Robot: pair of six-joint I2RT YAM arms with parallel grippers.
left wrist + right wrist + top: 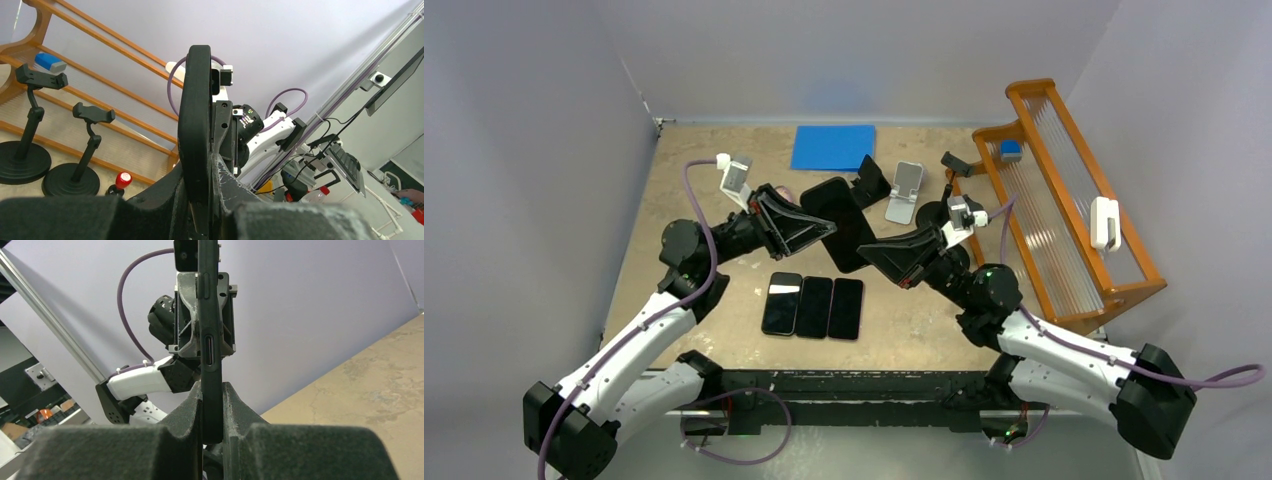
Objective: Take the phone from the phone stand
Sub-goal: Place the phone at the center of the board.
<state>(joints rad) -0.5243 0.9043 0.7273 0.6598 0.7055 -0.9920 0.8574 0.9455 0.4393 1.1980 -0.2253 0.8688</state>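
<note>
The left arm [639, 340] and right arm [1064, 345] are stretching inward, wrists facing one another. The left gripper [827, 229] and right gripper [866, 246] are pinching the phone [836, 203] from opposite sides, jaws closed against it.

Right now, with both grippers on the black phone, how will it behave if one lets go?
The phone looks rigid, so it shouldn't droop. Its smooth case may slip or pivot, since the right gripper pinches only an edge. The left gripper likewise holds just an edge.

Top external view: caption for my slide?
Left gripper and right gripper clamp a black phone; three phones lie on the table.
</note>
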